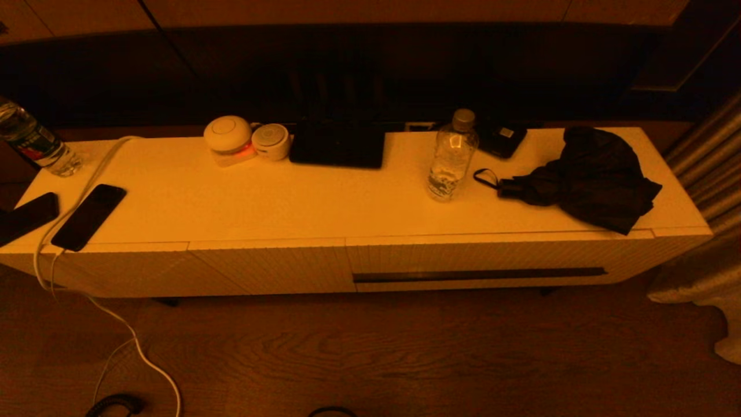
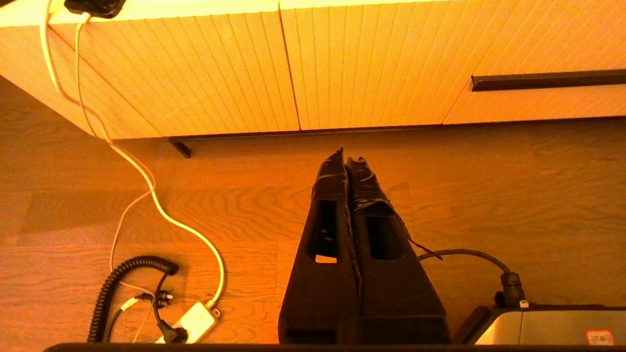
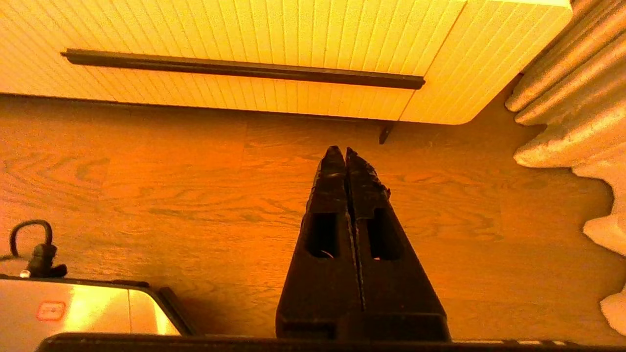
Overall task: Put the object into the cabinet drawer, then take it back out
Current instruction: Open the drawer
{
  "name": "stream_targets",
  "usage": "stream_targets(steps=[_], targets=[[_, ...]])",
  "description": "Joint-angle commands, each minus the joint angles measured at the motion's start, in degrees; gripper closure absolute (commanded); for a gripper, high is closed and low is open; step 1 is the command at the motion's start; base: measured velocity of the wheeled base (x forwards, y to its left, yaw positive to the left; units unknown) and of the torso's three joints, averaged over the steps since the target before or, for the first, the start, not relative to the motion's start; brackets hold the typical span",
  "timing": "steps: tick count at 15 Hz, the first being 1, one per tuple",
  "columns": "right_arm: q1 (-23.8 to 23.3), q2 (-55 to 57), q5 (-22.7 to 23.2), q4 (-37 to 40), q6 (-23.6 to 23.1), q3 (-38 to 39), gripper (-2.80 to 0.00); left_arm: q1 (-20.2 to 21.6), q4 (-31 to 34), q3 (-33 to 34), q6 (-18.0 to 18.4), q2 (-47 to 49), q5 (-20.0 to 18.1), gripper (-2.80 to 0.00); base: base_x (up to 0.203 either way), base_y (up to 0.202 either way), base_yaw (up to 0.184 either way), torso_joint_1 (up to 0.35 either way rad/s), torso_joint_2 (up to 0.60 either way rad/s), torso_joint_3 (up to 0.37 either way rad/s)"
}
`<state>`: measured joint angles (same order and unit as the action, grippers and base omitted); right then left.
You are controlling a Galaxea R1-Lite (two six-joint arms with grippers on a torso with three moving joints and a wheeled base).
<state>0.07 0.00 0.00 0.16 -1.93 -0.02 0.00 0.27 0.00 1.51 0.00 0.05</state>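
A long, low white cabinet [image 1: 243,197] with ribbed fronts stands on a wood-grain floor [image 1: 370,353] before a dark wall, with a pale curtain [image 1: 703,272] just beside its right end. On the cabinet top are two clear plastic bottles, one upright near the middle [image 1: 451,156] and one at the left end [image 1: 32,142], two dark phones [image 1: 90,216] at the left end, two round white gadgets [image 1: 231,136] at the back, and one black folded umbrella [image 1: 584,176] lying towards the right end. The cabinet drawer [image 1: 480,260] sits closed in the cabinet's right half, its long axis and dark handle slot running level along the cabinet front, while the left gripper [image 2: 346,159] and right gripper [image 3: 341,155] hang low over the floor in front of the cabinet, each with jaws pressed together on nothing.
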Motion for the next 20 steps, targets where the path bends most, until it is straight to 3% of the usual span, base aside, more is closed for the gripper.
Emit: stream_targets(steps=[1,3,5,8,12,16,20], targets=[[0.01,-0.25,0.0,0.1,-0.26,-0.89,0.0,0.0,0.0,0.0,-0.02,0.0,0.04,0.0,0.0,0.0,0.0,0.0,0.0,0.0],[0.01,0.34,0.64,1.9,-0.49,-4.36,0.0,0.0,0.0,0.0,-0.02,0.0,0.04,0.0,0.0,0.0,0.0,0.0,0.0,0.0],[0.01,1.63,1.89,8.04,-1.9,-14.36,0.0,0.0,0.0,0.0,-0.02,0.0,0.04,0.0,0.0,0.0,0.0,0.0,0.0,0.0],[0.01,7.06,4.87,13.56,-9.66,-26.24,0.0,0.0,0.0,0.0,-0.02,0.0,0.04,0.0,0.0,0.0,0.0,0.0,0.0,0.0],[0.04,26.02,6.82,14.52,-20.36,-39.52,0.0,0.0,0.0,0.0,-0.02,0.0,0.04,0.0,0.0,0.0,0.0,0.0,0.0,0.0],[0.12,44.77,7.48,14.73,-38.3,-51.24,0.0,0.0,0.0,0.0,-0.02,0.0,0.04,0.0,0.0,0.0,0.0,0.0,0.0,0.0],[2.29,57.32,7.57,15.43,-64.68,-51.19,0.0,0.0,0.0,0.0,-0.02,0.0,0.04,0.0,0.0,0.0,0.0,0.0,0.0,0.0]])
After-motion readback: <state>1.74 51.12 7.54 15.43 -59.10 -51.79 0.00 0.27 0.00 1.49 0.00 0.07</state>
